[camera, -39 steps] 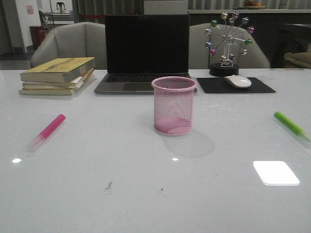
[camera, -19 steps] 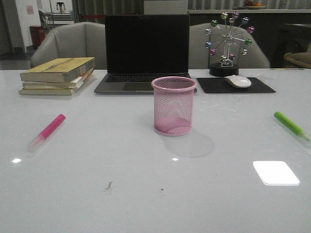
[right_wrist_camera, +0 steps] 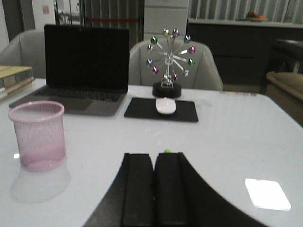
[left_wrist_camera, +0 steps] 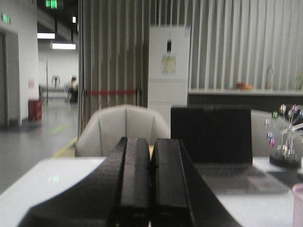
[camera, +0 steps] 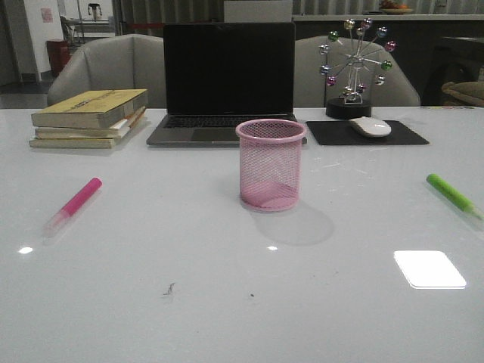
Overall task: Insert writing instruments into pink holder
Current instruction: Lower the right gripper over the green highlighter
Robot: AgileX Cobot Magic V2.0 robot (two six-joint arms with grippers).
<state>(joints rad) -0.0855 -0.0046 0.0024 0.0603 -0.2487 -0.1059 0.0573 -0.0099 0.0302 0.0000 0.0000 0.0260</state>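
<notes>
My left pincer has its two black fingers pressed flat together with nothing between them, and its camera looks level across the room at the laptop and the chairs, so I judge it raised well clear of the tabletop. My right pincer is pressed together the same way, also empty. Just past its fingertips I catch a speck of green, probably the end of the green marker, though it is too small to be sure.

Neither arm shows in the front view, so I judge that no step has started. The pink holder stands upright and empty in the middle of the tabletop, just in front of the laptop. The magenta marker lies flat, well apart to the left, pale cap toward me. The green marker lies flat, well apart to the right, near the edge of the view.

The next move calls for spreading one pincer, bringing it down over its own marker across the barrel, and closing. The right arm seems already lined up with the green one.

Against the earlier front views, nothing on the tabletop differs: holder and both markers lie exactly where they did.
</notes>
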